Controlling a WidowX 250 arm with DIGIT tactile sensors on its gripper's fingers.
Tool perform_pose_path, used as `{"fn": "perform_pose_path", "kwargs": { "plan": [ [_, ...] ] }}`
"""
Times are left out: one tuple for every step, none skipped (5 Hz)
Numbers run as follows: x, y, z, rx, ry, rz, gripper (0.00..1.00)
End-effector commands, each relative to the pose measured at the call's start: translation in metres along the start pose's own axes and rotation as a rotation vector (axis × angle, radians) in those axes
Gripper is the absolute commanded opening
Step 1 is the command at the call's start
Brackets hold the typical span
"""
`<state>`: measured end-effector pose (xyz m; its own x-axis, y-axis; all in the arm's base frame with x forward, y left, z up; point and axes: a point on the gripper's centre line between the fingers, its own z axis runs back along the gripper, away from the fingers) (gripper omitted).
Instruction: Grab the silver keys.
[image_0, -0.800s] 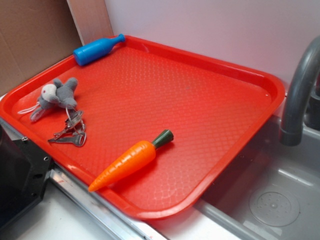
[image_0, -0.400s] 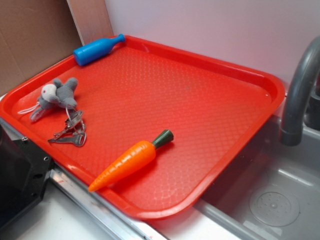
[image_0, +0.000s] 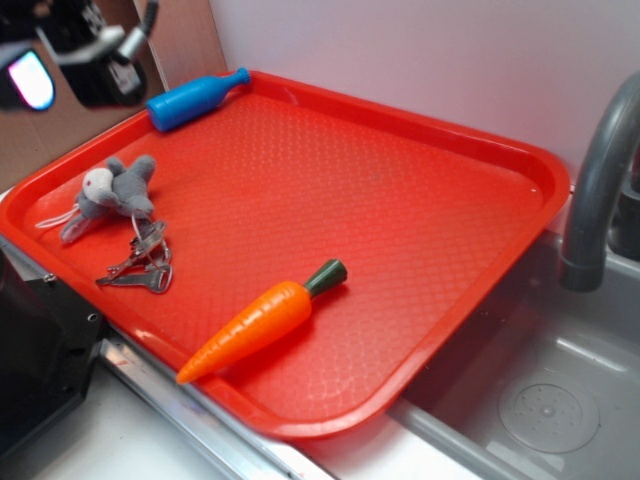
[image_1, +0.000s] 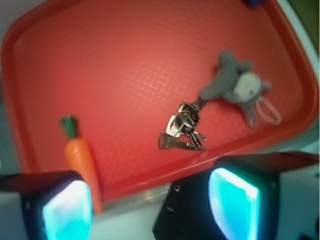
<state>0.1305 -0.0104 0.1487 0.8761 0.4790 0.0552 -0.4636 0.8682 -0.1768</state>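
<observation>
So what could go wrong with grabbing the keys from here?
The keys look ringed to the plush bunny, so a lift may drag the bunny along, or the tool may close on plush instead. They lie flat on the tray, so the fingers may slide over them.

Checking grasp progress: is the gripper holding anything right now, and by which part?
Nothing is held. The gripper is open and high above the tray; the silver keys lie untouched beside the plush bunny.

Pale wall, grey sink and faucet.
</observation>
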Motion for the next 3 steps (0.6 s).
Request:
{"fn": "perform_pose_path", "kwargs": {
  "plan": [
    [0.012,0.019,-0.042,-0.005,0.006,0.237,1.0],
    [0.009,0.021,-0.052,0.02,0.029,0.311,1.0],
    [0.009,0.032,-0.068,-0.019,0.069,0.327,1.0]
  ]
}}
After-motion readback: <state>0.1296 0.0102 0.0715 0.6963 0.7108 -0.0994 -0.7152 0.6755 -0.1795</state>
